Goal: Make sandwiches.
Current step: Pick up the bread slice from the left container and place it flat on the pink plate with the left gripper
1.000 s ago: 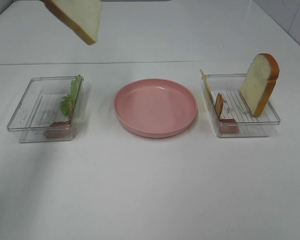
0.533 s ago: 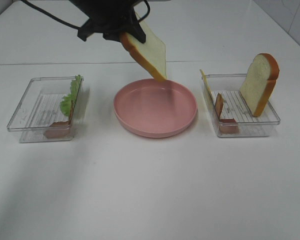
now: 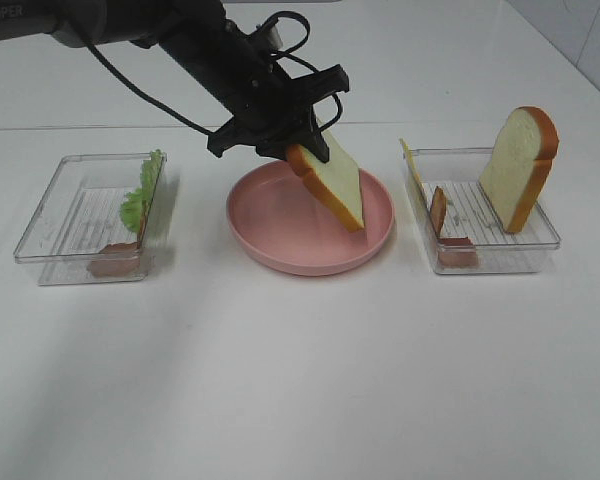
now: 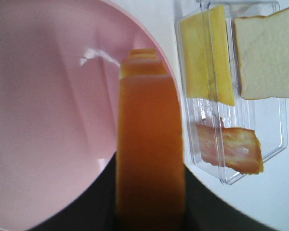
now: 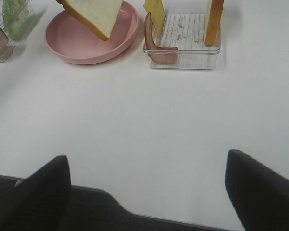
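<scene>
My left gripper is shut on the crust of a white bread slice and holds it tilted over the round pink plate. The slice's lower corner hangs close to the plate's right side. In the left wrist view the orange crust fills the middle above the plate. A second bread slice stands upright in the right clear tray, with a yellow cheese square and bacon. Lettuce and bacon are in the left tray. My right gripper is open and empty.
The right gripper hovers over bare white table near the front edge, with the right tray and the plate ahead of it. The left arm and its cable reach in from the back left across the plate's rear.
The left gripper has carried the bread slice from the back left, down and to the right, until it hangs low over the pink plate. The trays and the right gripper have not moved.
</scene>
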Motion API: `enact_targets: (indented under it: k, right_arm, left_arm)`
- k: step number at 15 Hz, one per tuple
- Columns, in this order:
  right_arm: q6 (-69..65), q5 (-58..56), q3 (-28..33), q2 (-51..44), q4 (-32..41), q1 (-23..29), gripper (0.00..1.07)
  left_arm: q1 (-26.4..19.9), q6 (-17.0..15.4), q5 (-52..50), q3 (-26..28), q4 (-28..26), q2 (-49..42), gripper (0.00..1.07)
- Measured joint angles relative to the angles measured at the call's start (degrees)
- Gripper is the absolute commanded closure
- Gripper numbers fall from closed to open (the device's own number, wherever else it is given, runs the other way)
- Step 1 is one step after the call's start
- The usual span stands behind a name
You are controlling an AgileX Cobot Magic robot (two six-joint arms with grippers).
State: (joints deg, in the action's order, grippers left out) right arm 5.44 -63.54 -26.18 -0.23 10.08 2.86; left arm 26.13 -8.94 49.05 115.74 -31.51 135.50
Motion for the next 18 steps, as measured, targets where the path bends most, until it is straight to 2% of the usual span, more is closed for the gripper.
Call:
enact_targets:
  k: [2,11,13,15,16,17,18]
  right_arm:
    - [0.0,0.0,0.0,0.0,0.0,0.0,0.22]
    - [0.0,0.0,0.0,0.0,0.0,0.0,0.22]
    - [0.0,0.0,0.0,0.0,0.0,0.0,0.22]
    - [0.0,0.0,0.0,0.0,0.0,0.0,0.22]
    - [0.0,0.0,0.0,0.0,0.0,0.0,0.22]
    - [0.0,0.0,0.0,0.0,0.0,0.0,0.22]
    - [0.0,0.0,0.0,0.0,0.0,0.0,0.22]
  left_arm:
    - [0.0,-0.97,-1.03,0.0,0.0,0.97,1.07]
    - [0.0,-1.43,-0.86,1.09,-2.18,4.93,1.07]
    - [0.0,-1.55,-0.86,1.09,-2.35,5.1,1.0]
    - [0.0,-1.6,-0.86,1.09,-2.18,5.1,0.84]
    - [0.0,-1.6,-0.86,1.09,-1.89,5.1,0.6]
    - [0.0,-1.6,-0.8,1.09,-1.38,5.27,0.45]
    - [0.0,-1.89,-0.34,1.09,-0.86,5.5,0.36]
